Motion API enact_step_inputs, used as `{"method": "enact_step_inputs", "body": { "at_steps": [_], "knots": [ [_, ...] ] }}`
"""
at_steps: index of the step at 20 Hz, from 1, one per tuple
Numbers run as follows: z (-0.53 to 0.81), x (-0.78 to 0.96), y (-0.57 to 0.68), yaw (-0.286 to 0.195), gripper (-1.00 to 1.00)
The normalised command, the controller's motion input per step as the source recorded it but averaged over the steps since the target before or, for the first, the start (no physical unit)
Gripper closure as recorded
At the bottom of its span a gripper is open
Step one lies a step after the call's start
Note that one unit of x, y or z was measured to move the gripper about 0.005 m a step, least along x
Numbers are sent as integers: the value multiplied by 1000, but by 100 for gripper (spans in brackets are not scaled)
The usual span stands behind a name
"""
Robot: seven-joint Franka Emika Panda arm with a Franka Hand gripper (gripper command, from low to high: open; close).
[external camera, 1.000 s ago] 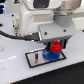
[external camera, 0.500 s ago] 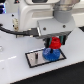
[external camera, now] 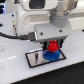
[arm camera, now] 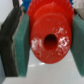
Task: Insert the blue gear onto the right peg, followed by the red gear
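Red fills the wrist view: the red gear (arm camera: 49, 41) sits square between the two teal pads (arm camera: 21, 47), teeth showing along its rim and a dark bore at the centre of its hub. The jaws are well apart around it, one pad pressed against each side of the hub, so the gripper (arm camera: 48, 45) has a firm hold.

Over to the exterior view, and the gripper (external camera: 51, 46) hangs low beneath the big white arm (external camera: 37, 17), right over the plate (external camera: 35, 58), that black-bordered white rectangle lying on the pale bench (external camera: 15, 72). The red gear (external camera: 51, 46) shows as a small bright patch between the fingers. Directly under it, the blue gear (external camera: 50, 54) lies flat on the plate, toward the exterior view's right end of it, clearly wider than the red one above. Red looks to be touching or just above blue; the picture is too blurred to say which.

The right peg is hidden under the stacked gears, so I cannot tell how far the red hub has gone over it. A dark cable (external camera: 15, 35) loops off to the exterior view's left.
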Motion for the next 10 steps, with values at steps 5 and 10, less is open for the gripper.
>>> {"method": "enact_step_inputs", "body": {
  "at_steps": [5, 10],
  "knots": [
    [-3, 226, -45, 0, 100],
    [323, 418, -9, 0, 100]
  ]
}}
